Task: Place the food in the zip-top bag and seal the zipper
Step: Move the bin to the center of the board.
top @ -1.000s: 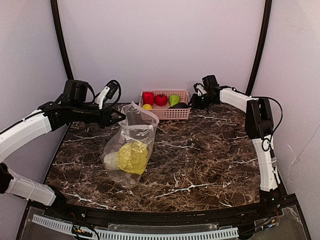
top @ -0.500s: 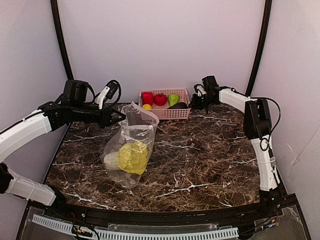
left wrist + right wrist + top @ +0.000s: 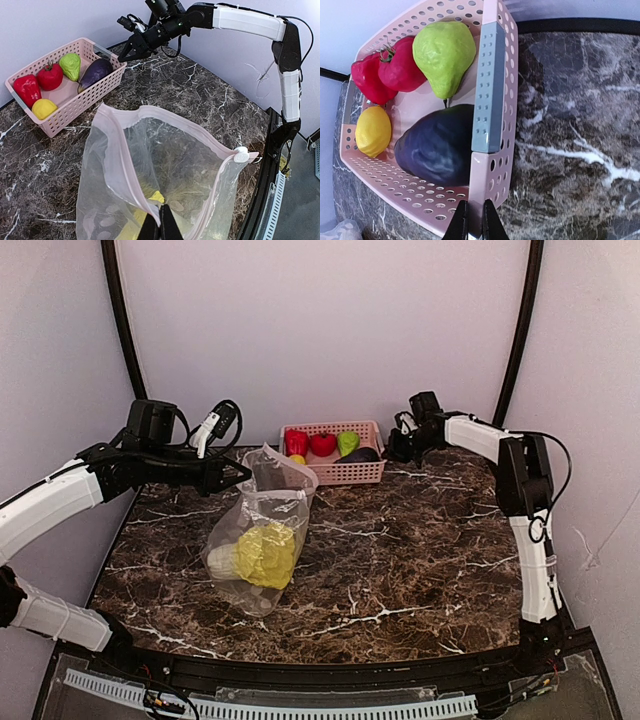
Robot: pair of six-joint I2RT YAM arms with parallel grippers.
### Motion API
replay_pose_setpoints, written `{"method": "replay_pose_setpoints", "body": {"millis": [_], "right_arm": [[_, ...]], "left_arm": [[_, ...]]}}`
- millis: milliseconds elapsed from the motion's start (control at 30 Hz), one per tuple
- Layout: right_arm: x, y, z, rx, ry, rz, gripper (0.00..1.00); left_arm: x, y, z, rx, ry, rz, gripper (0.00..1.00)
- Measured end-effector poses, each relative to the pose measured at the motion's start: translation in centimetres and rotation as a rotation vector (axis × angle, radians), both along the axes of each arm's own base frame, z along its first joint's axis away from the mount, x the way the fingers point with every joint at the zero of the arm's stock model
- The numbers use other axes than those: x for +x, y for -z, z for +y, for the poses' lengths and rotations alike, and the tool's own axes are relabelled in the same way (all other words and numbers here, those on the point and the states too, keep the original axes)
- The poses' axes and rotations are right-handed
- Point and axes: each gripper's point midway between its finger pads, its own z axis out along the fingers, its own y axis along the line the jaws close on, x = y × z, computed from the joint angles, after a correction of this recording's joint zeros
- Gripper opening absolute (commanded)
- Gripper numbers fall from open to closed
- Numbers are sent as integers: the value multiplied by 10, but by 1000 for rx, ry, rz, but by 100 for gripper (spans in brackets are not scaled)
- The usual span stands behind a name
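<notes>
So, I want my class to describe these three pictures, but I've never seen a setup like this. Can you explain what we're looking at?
These are two robot arms bolted at the near edge of a dark marble table. One picture is taken from above and behind them; the other two come from small cameras on each wrist, so each shows its own tool's fingers at the bottom. The left tool is shut on the mouth edge of a clear zip-top bag, holding it open; a yellow-green cabbage is already inside. The right tool looks closed on the wall of a pink basket, which holds a red pepper, a tomato, a green piece, a yellow piece and a purple eggplant.
</notes>
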Motion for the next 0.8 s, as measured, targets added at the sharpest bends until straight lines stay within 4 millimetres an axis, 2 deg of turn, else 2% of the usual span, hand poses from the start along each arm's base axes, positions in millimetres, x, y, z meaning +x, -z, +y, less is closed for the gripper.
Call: {"method": "replay_pose_setpoints", "body": {"millis": [333, 433, 667, 800], "right_arm": [[-76, -34, -30, 9, 14, 71, 0], [-102, -33, -39, 10, 18, 94, 0], [-159, -18, -60, 0, 41, 157, 0], [-188, -20, -73, -11, 67, 158, 0]], "left_arm": [[-10, -6, -4, -30, 48, 1, 1], [-16, -7, -7, -47, 83, 12, 1], [-32, -12, -17, -84, 177, 30, 1], [-45, -9, -29, -83, 244, 32, 1]]}}
